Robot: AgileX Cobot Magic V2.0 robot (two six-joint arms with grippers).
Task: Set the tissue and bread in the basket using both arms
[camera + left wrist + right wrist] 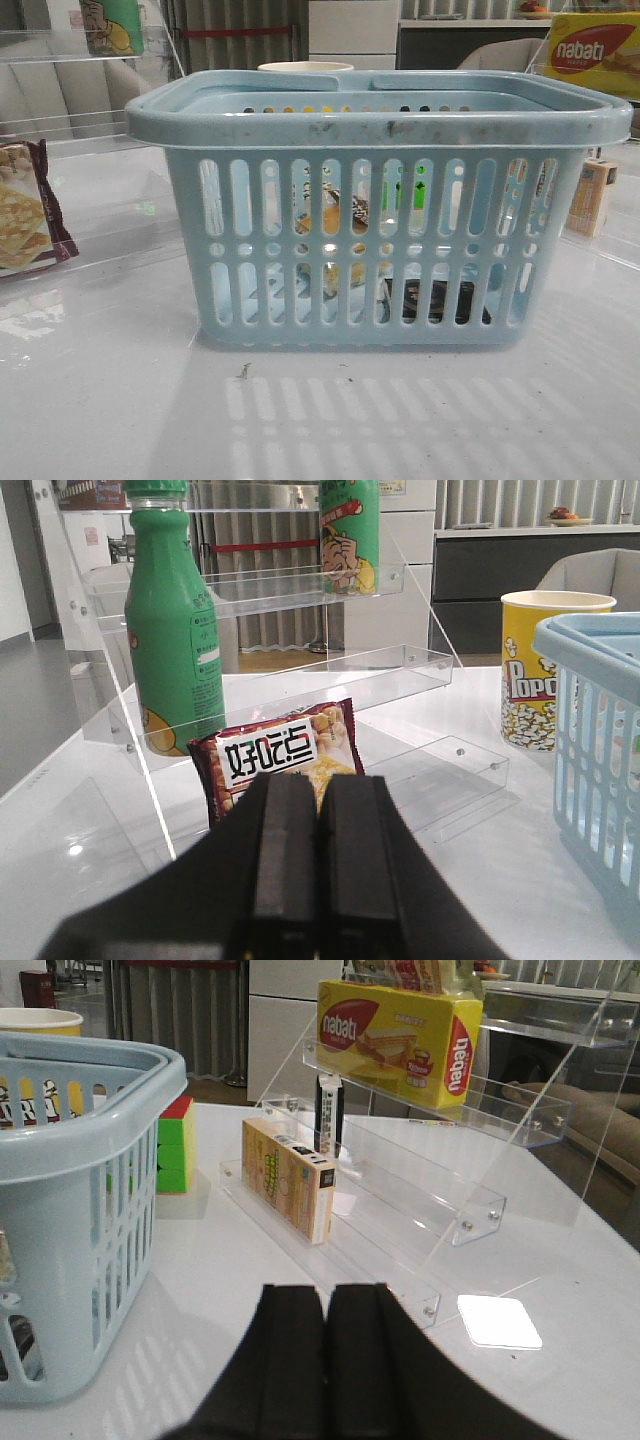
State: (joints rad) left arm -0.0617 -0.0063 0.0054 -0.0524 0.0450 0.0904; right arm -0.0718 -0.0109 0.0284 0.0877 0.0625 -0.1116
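Front view, basket (380, 125) on glossy white table (100, 400), seemingly holding bread (335, 215), tissue (440, 300), left pincer (318, 810), right pincer (326, 1320) pressed together.

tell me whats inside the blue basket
Through the slots of the basket, the bagged golden-brown bread shows in the middle and the flat black tissue pack lies on the floor to its right. The slats cover most of both, so other contents cannot be ruled out.
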